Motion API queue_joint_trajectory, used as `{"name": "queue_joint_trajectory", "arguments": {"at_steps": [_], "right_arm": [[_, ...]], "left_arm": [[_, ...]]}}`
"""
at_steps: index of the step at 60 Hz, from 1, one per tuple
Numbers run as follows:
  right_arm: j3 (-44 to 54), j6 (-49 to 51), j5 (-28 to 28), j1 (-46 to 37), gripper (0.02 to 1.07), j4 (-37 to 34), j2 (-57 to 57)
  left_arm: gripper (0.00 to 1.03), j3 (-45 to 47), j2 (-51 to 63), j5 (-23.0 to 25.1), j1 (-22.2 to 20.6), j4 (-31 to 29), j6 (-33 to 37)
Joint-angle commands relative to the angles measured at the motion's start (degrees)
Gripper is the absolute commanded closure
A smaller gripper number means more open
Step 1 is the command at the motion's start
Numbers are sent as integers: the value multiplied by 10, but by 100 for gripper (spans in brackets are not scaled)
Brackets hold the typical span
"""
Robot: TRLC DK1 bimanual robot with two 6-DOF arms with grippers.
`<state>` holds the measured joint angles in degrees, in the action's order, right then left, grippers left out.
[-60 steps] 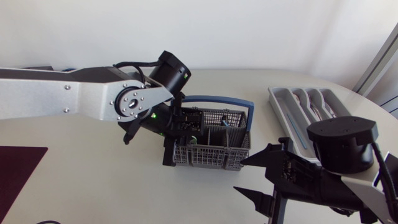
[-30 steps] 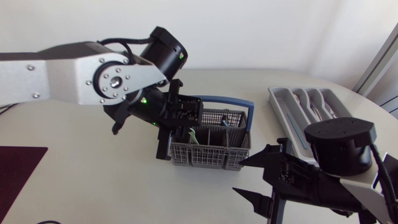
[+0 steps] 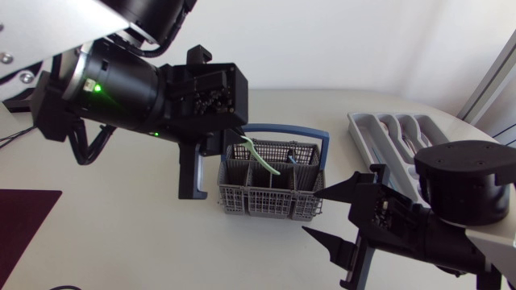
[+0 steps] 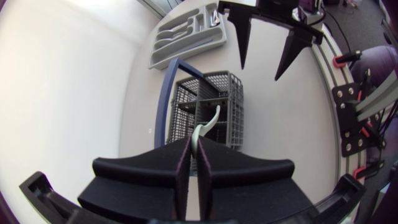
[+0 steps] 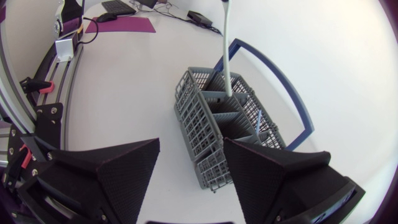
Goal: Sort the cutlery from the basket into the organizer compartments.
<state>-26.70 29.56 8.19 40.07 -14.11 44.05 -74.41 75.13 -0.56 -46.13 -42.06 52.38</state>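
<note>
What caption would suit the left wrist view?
The left arm's fingers pinch a pale green utensil above the grey basket, organizer beyond.

Under bright, even light the basket throws only a faint shadow on the table.

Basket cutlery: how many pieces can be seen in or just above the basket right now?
2. A pale green utensil, clamped in the left gripper, hangs over the basket; a blue-handled piece stands in one compartment. The basket's mesh may hide more.
</note>
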Motion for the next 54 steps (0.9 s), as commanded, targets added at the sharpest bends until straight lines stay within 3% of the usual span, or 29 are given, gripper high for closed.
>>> {"name": "queue_joint_trajectory", "arguments": {"at_steps": [1,13,20,29,33,45,54], "right_arm": [[-14,-13,-12,6,32,7,-12],[-7,-13,-52,18,32,20,-31],[-2,-6,-81,25,33,31,-40],[13,1,-115,34,34,55,-44],[17,3,-127,39,39,67,-44],[27,11,-144,45,43,93,-33],[32,17,-172,56,47,124,-12]], "left_arm": [[100,-6,2,-2,-19,-7,-72],[100,1,38,5,-47,20,-191],[100,-13,67,36,-48,29,-261],[100,-37,107,64,-37,32,-334],[100,-46,123,93,-28,32,-368],[100,-52,143,109,-24,55,-443],[100,-69,166,166,-12,55,-496]]}}
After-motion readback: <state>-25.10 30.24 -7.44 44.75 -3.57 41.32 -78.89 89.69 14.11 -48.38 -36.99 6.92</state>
